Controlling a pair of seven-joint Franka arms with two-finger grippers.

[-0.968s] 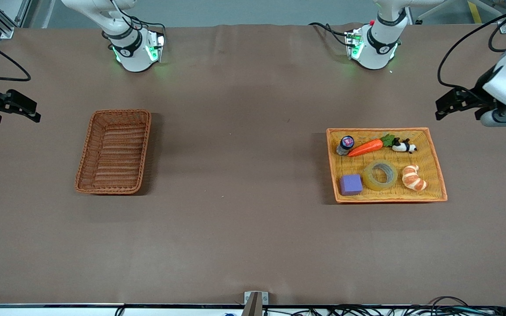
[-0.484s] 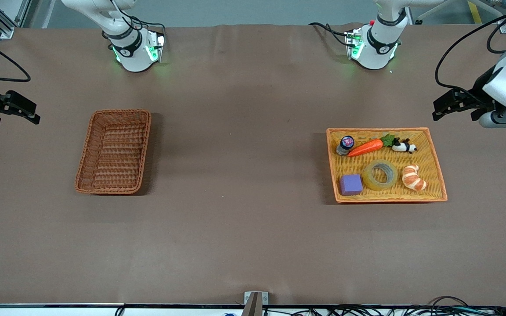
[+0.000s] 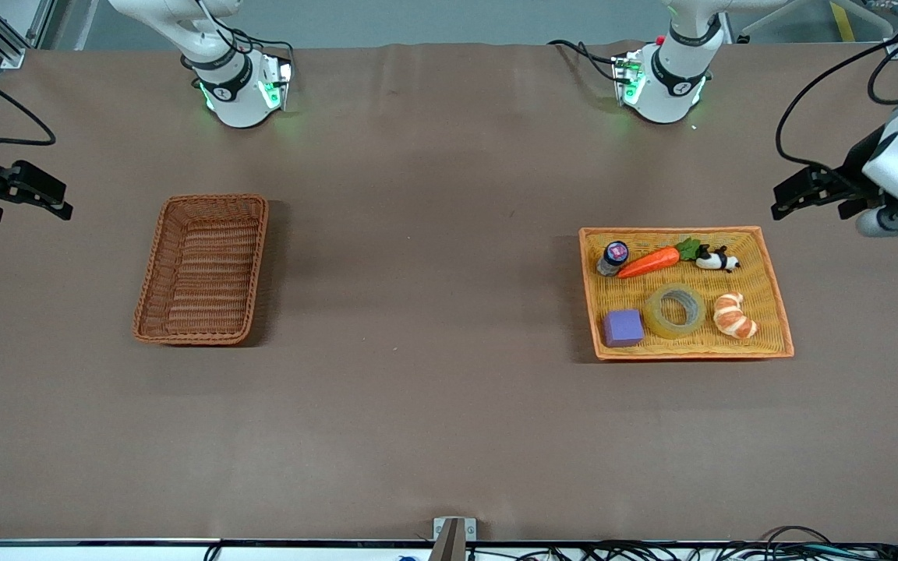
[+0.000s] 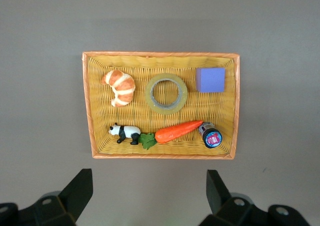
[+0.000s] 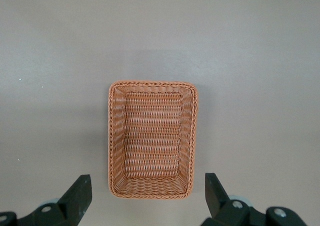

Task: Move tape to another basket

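On the brown surface, toward the left arm's end, the orange tray carries the tape lying flat in its nearer row, between a purple cube and a croissant, with a carrot, a small jar and a toy panda farther back. The reddish-brown basket sits well apart toward the right arm's end. The left hand hovers high above the surface beside the tray's farther corner, fingers spread and holding nothing, while the right hand hangs at its own end of the surface, equally spread and bare.
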